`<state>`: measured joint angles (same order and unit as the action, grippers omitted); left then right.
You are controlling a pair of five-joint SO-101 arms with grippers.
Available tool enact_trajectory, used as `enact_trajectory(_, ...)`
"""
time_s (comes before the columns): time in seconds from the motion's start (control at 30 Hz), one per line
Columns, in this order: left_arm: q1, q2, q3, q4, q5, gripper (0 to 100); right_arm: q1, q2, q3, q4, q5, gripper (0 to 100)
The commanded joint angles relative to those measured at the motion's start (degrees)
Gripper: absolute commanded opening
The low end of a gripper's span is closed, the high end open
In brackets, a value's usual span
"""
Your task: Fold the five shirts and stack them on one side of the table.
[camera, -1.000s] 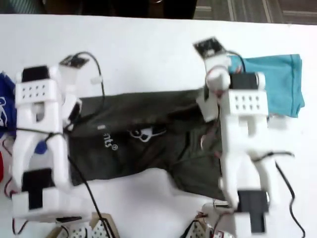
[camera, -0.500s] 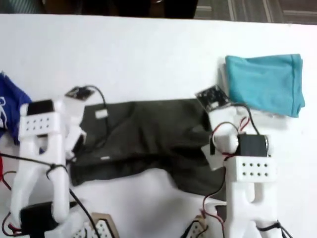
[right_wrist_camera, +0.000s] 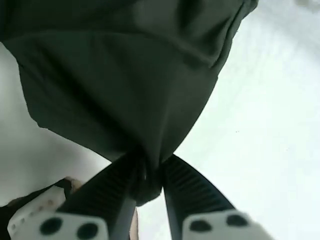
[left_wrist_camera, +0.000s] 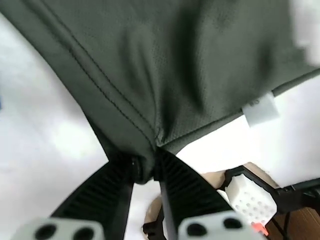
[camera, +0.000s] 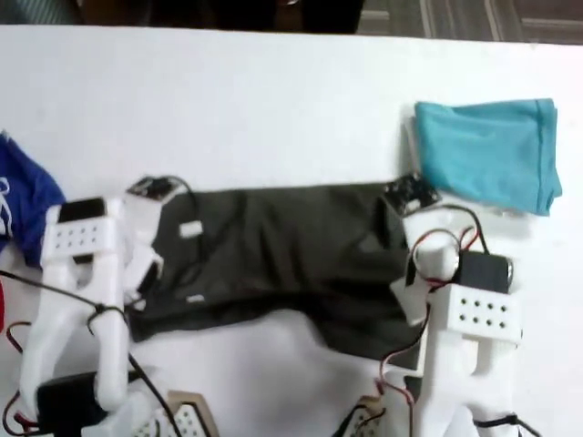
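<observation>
Two robot arms hold a dark green shirt (camera: pixel 273 255) stretched across the centre of a white table (camera: pixel 273 100).
The left gripper (left_wrist_camera: pixel 146 169) and right gripper (right_wrist_camera: pixel 151 172) each pinch a shirt edge, at 9 and 3 o'clock, probably to keep the fold even. A folded teal shirt (camera: pixel 487 150) lies at 2 o'clock.

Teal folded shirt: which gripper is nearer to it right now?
Right. The right gripper pinches the dark shirt at the end beside the teal folded shirt, not touching it; the left gripper pinches the opposite end, with the whole dark shirt between.
</observation>
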<state>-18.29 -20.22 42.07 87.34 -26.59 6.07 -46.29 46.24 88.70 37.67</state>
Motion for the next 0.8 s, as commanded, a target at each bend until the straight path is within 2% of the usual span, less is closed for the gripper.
enact_trajectory(0.0,-0.44,-1.67,-0.13,-0.44,-0.70,2,0.75,-1.63,1.85,-0.04,0.70,1.9)
enact_trajectory(0.17,-0.44,-1.67,3.30,-4.04,-0.79,2,1.19,-1.63,6.86,-2.24,5.36,1.9)
enact_trajectory(0.37,-0.44,-1.67,8.40,-8.00,-0.79,2,1.10,-1.63,9.23,-4.00,6.07,1.9)
enact_trajectory(0.57,-0.44,-1.67,7.34,-7.74,-1.93,3,0.84,-2.07,9.49,-4.35,6.07,2.1)
enact_trajectory(0.67,-0.79,-1.76,5.32,-5.45,-3.78,9,0.84,-2.07,8.79,-4.00,6.07,4.3)
enact_trajectory(0.77,-0.79,-2.11,1.45,-1.58,-3.96,20,0.75,-2.15,7.91,-3.91,6.07,12.3)
